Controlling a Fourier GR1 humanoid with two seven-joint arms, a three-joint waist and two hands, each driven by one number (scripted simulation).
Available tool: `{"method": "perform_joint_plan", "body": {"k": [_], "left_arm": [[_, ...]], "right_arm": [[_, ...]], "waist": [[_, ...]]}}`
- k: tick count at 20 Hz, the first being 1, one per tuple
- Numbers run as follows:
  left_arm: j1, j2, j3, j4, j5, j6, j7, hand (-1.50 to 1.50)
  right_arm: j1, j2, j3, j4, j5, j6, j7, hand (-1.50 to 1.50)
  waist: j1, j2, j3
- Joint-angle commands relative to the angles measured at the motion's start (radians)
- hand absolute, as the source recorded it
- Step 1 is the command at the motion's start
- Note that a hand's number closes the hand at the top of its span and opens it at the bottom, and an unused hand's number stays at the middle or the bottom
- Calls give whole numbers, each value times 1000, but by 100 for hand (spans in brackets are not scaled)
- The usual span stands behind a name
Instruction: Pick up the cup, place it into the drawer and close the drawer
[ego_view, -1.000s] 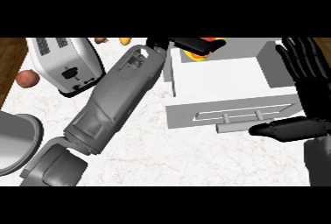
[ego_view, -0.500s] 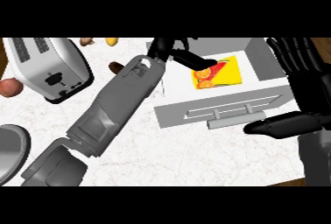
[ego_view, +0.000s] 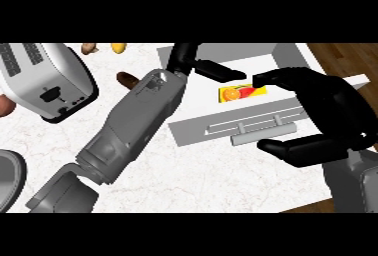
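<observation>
The cup (ego_view: 239, 93), orange, yellow and red, lies on its side inside the open white drawer (ego_view: 221, 125). My left hand (ego_view: 193, 59) hangs over the drawer's back left corner, its fingers (ego_view: 221, 71) stretched to the right just above and left of the cup, not touching it. My right hand (ego_view: 332, 112) arches over the drawer's right end. Its fingers (ego_view: 284, 78) reach in beside the cup, and its thumb (ego_view: 295, 150) lies in front of the drawer's front panel near the handle (ego_view: 258, 134). It grips nothing.
A silver toaster (ego_view: 46, 80) stands at the left. Small food items (ego_view: 128, 80) lie behind my left forearm near the counter's back. A grey round vessel (ego_view: 6, 180) shows at the lower left edge. Wooden floor (ego_view: 347, 57) lies beyond the counter's right edge.
The cup went from my left hand's fingers down into the drawer and now lies free. My right hand swung in over the drawer's right end, with its thumb in front of the panel.
</observation>
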Motion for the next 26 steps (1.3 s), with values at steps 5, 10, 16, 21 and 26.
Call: {"method": "perform_joint_plan", "body": {"k": [5, 10, 16, 21, 26], "left_arm": [[-14, 0, 53, -44, 140, 37, -121, -150], [-21, 0, 42, -23, 164, 65, -150, -150], [27, 0, 51, -23, 216, 60, -202, -150], [105, 0, 64, -58, 203, -12, -244, -150], [165, 35, 73, -140, 205, -41, -218, -150]], "right_arm": [[28, -117, 142, 31, -33, 248, 73, 150], [132, -230, 179, -9, 135, 288, 93, -150], [161, -198, 286, 16, 488, 140, 2, -150], [113, -111, 383, 297, 688, -3, -59, -150], [22, -123, 380, 624, 760, -35, -238, -150]], "waist": [[55, -14, 0], [96, -32, 1], [150, -36, 1], [226, -39, 1], [270, -45, 1]]}}
